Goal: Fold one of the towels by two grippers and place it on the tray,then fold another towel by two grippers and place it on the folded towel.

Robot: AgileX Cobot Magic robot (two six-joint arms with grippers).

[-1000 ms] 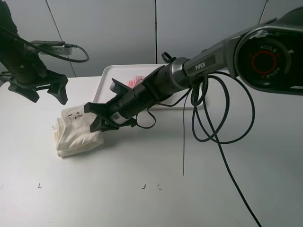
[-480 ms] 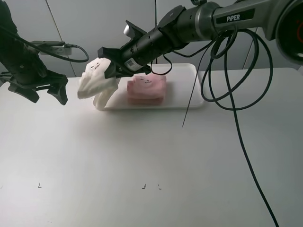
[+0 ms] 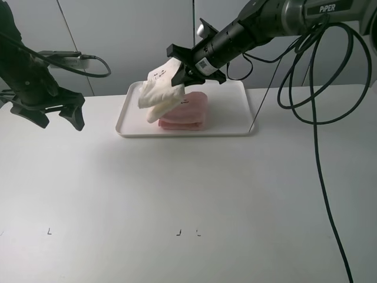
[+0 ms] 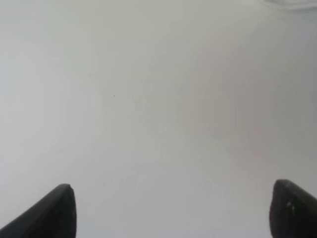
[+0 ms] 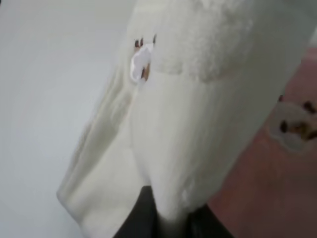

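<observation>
Right gripper clamped on the cream towel, bundle hanging off its jaws in the air over the left half of the tray, just above the folded pink towel. Pink towel lies mid-tray, folded. Tray sits at the far edge of the table, centre. Left gripper jaws wide apart, empty, hovering over the table's far left corner, well apart from the tray. Right arm reads "PiPER". Right wrist view: small bear-like marks on both towels. Count: two towels, one tray, two grippers.
</observation>
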